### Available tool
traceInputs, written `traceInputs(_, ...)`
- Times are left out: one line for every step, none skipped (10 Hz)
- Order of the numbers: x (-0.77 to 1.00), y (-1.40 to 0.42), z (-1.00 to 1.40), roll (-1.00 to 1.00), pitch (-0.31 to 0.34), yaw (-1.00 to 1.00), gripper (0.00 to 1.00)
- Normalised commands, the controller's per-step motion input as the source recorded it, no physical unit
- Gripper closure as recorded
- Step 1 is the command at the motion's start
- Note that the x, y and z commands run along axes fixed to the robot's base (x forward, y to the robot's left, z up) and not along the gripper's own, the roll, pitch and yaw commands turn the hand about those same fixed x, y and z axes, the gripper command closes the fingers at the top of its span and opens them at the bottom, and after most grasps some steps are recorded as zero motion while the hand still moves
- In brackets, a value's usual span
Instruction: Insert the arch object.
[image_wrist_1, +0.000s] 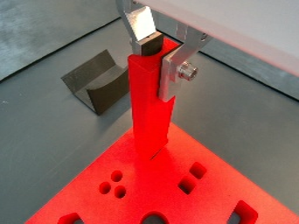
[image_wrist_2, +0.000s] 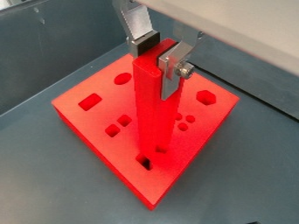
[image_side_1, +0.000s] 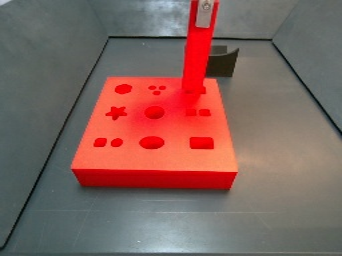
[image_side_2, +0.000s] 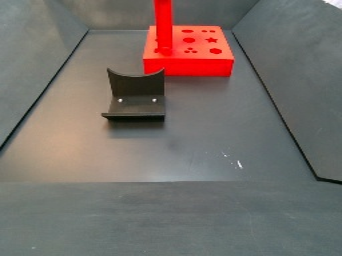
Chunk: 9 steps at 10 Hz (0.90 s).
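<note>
The tool (image_wrist_1: 158, 54) is cropped at the frame edge in both wrist views, its arm unseen. In a side view the red bar (image_side_2: 162, 22) runs out of frame, its top hidden. The red board (image_wrist_1: 163, 188) is cut off in a wrist view.

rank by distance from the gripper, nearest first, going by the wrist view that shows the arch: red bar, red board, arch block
1. Red bar: between the fingers of the gripper, at its top end.
2. Arch block: on the grey floor beside the bar, off the board.
3. Red board: under the bar's foot, lowest of the three.
</note>
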Motion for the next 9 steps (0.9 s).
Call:
traceInputs(0.03, 0.0, -0.17, 0.02, 0.0, 0.17, 1.0)
traceInputs(0.2, 0.0, -0.11, 0.0, 0.0, 0.19, 1.0)
traceInputs(0.32, 0.0, -0.1, 0.0, 0.0, 0.19, 1.0)
traceInputs(0.25, 0.0, -0.13, 0.0, 0.0, 0.18, 1.0)
traceInputs(0.06, 0.0, -0.14, 0.0, -0.006, 0.15, 1.0)
traceInputs(-0.05, 0.0, -0.24, 0.03, -0.011, 0.11, 1.0)
traceInputs(-0.23, 0.0, -0.2, 0.01, -0.009, 0.02, 1.0)
traceInputs(-0.2, 0.09, -0.07, 0.01, 0.0, 0.0, 1.0)
traceInputs(0.0, 0.1, -0.03, 0.01, 0.0, -0.04, 1.0)
